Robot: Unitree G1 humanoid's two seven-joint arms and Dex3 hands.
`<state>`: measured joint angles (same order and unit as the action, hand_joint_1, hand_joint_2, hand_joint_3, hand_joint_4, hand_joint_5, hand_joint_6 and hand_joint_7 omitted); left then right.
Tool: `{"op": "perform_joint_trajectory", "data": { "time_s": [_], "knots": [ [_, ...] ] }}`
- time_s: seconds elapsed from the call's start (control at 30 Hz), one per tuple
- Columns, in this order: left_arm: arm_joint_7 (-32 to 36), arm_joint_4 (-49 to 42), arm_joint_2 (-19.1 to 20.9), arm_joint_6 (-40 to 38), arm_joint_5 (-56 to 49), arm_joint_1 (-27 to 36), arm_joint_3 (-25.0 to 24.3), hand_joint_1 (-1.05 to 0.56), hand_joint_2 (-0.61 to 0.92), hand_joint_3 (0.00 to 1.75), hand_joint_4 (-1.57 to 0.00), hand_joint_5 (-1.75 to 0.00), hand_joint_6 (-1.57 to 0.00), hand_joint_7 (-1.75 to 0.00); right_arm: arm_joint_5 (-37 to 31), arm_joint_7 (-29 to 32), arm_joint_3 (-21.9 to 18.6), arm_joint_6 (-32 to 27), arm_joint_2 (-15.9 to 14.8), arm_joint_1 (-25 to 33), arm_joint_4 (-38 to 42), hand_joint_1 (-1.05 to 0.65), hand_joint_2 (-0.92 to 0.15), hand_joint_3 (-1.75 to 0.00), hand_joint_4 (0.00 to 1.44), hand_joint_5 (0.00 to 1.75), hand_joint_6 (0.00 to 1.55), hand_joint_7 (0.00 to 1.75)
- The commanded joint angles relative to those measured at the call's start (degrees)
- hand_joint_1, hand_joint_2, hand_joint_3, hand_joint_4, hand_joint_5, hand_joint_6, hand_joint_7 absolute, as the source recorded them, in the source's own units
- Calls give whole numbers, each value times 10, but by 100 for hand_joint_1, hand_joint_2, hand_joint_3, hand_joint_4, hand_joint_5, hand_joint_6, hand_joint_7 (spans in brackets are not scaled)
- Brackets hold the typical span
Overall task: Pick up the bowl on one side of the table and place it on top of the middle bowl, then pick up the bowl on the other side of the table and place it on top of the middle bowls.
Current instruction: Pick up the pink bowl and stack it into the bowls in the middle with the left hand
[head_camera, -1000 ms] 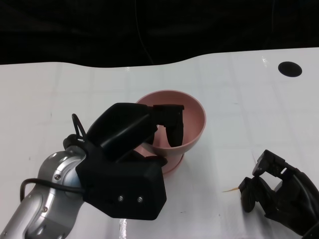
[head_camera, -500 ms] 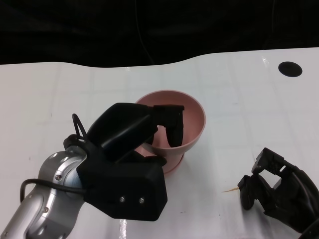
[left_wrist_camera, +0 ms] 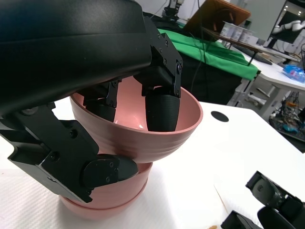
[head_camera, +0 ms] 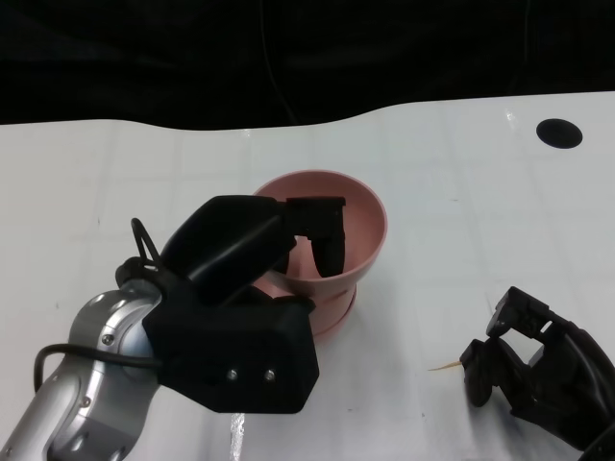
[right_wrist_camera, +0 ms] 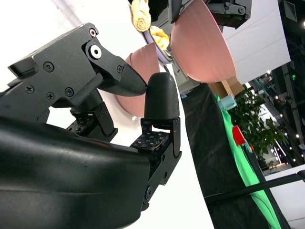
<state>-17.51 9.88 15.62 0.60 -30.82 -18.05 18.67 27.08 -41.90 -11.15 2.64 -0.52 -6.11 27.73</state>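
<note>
Landmark: the white table, glossy and smooth, with a faint grid of lines; every place below is given against it.
Top bowl: a pink bowl, matt and plastic-looking, round with a deep curved wall; it is held slightly tilted above the stack at the table's middle, not yet resting on it.
Lower bowls: the same pink; you see the rim and wall of at least one under the top bowl, resting on the table. How many lie nested there you cannot tell.
Left hand: black, hard-shelled and blocky, over the table's middle. Its fingers hook inside the top bowl's wall while a thumb part presses the outside, so the rim is pinched between them. You would judge this grip serves to steer the bowl down square onto the stack.
Right hand: black, low at the table's near right corner, well apart from the bowls. Its fingers are curled nearly closed, and it holds nothing.
Silver forearm: brushed metal, rounded, coming in over the table's near left edge.
Black disc: a flat dark oval at the table's far right.
Task standing: in your reading, the stacking is near its end; release is not yet done.
</note>
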Motion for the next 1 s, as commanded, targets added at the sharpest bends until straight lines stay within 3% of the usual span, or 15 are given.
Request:
{"op": "perform_joint_trajectory", "data": {
  "time_s": [0.03,1.0],
  "knots": [
    [2,7,6,-6,5,-2,-13,-1,62,90,-68,-175,-51,-175,3,0,-8,1,-11,-3,2,-17,-49,-107,91,175,74,161],
    [25,-21,7,8,-6,17,-11,-2,66,84,-68,-175,-51,-175,2,1,-8,3,-13,0,-2,-17,-49,-107,91,175,75,161]
  ]
}}
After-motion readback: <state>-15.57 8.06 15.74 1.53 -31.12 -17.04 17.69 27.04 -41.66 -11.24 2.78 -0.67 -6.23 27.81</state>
